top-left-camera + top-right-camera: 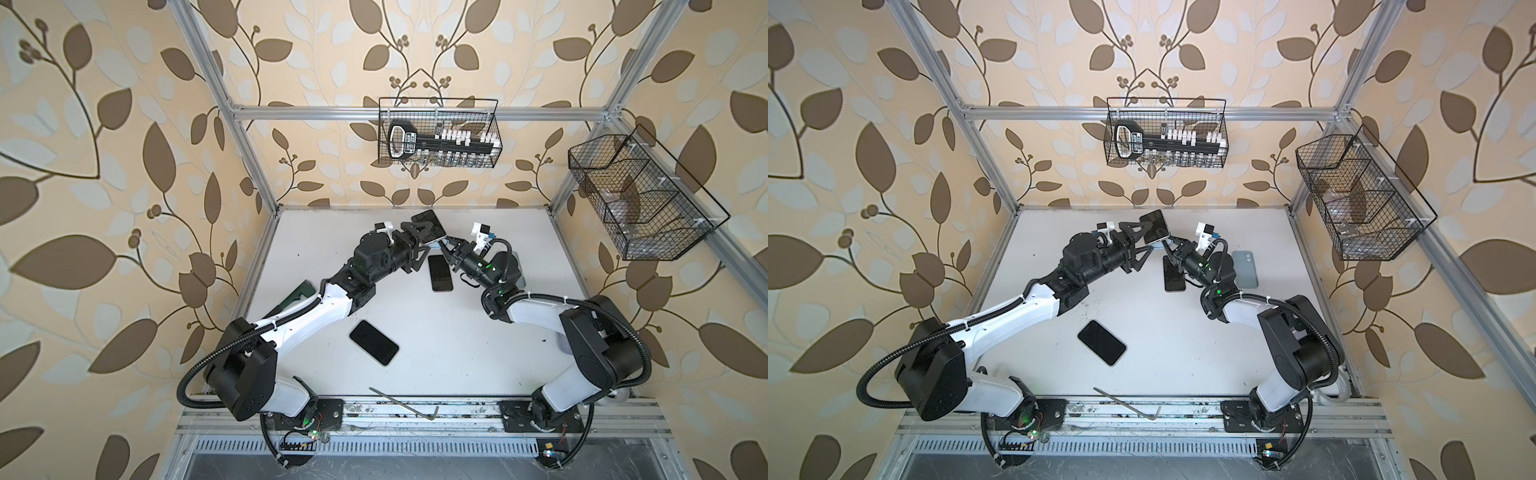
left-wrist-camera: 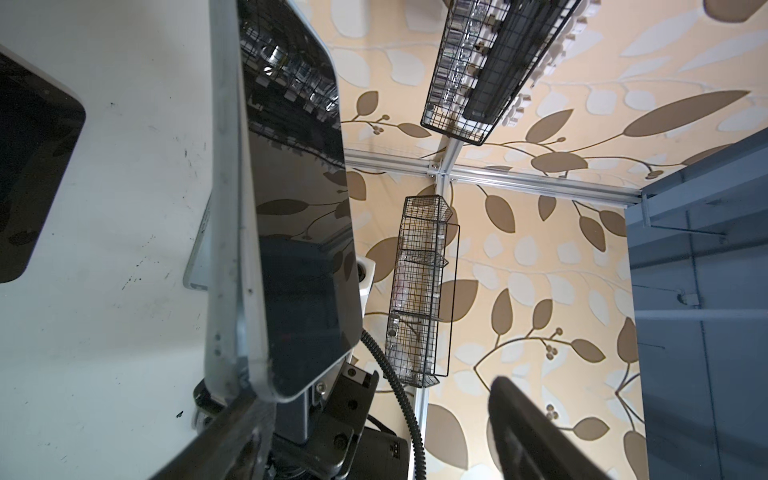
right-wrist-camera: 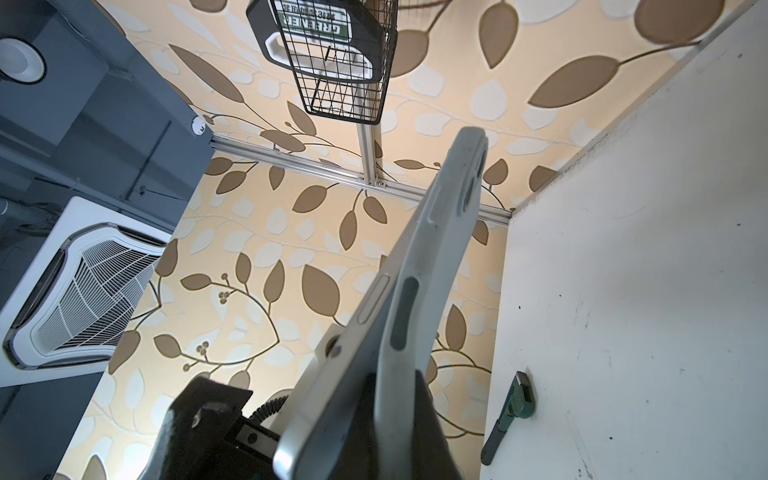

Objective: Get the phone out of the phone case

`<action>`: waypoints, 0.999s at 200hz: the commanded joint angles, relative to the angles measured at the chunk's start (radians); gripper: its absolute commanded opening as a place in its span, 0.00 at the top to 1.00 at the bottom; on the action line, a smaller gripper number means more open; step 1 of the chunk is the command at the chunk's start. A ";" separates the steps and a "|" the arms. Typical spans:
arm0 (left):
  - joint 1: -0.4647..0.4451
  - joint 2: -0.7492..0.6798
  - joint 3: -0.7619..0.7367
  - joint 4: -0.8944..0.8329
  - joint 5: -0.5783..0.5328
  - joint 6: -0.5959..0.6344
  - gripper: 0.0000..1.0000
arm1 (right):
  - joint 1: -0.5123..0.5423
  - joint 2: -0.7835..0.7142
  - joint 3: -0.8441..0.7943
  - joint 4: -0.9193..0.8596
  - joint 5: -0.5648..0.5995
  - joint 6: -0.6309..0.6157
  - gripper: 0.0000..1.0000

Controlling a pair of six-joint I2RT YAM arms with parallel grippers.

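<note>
- Right wrist view: right end effector (image 1: 449, 244) clenched on pale case (image 3: 428, 266), partly peeled from phone (image 3: 365, 299), both raised over bench's (image 1: 457, 353) far side
- Left end effector (image 1: 430, 239) released, jaws astride phone; clamp squarely before pulling

With the cased phone (image 1: 428, 226) raised between my left tool (image 1: 424, 243) and right tool (image 1: 451, 246), a second phone (image 1: 440, 273) lying below them and a third phone (image 1: 374, 343) nearer the front, I pass freely only over the bare worktop (image 1: 478, 353) between that one and my right arm (image 1: 540, 309).
</note>
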 commanded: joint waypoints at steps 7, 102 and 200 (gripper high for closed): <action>0.015 -0.024 0.004 0.038 -0.051 0.040 0.28 | 0.026 -0.051 -0.013 0.092 -0.021 -0.014 1.00; 0.046 -0.003 0.004 0.062 -0.026 0.049 0.80 | 0.052 -0.083 -0.023 0.028 -0.006 -0.060 1.00; 0.046 0.002 0.025 0.171 0.013 0.026 1.00 | 0.054 -0.107 -0.038 -0.104 0.024 -0.155 1.00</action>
